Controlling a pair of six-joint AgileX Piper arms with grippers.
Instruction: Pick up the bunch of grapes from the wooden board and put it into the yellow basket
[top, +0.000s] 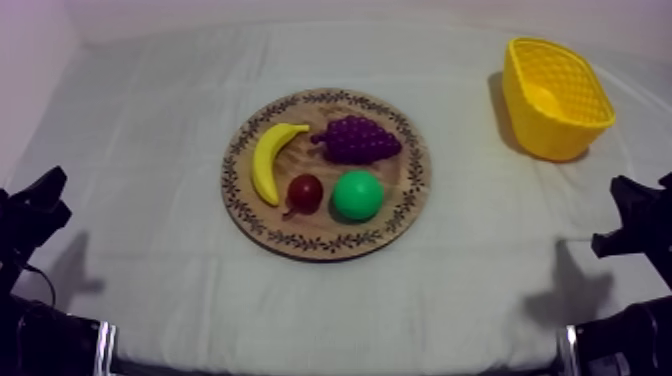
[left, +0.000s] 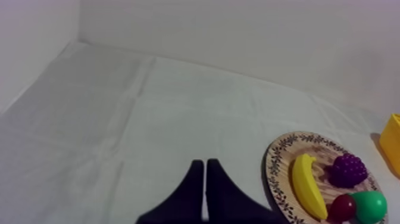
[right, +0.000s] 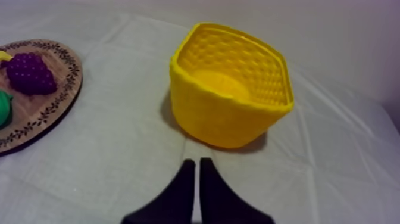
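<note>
The purple bunch of grapes (top: 356, 139) lies at the far right of the round wooden board (top: 405, 185), mid-table. The yellow basket (top: 545, 135) stands empty at the far right. My left gripper (top: 40, 205) rests low at the left edge, well away from the board. In its wrist view the left gripper (left: 205, 162) is shut on nothing, with the board (left: 277, 173) and grapes (left: 349, 169) off to its side. My right gripper (top: 630, 215) is raised at the right. In its own view the right gripper (right: 197, 161) is shut, just short of the basket (right: 220, 119).
On the board with the grapes are a banana (top: 270, 160), a small red fruit (top: 304, 192) and a green pear (top: 357, 195). Bare cloth surrounds the board and separates it from the basket.
</note>
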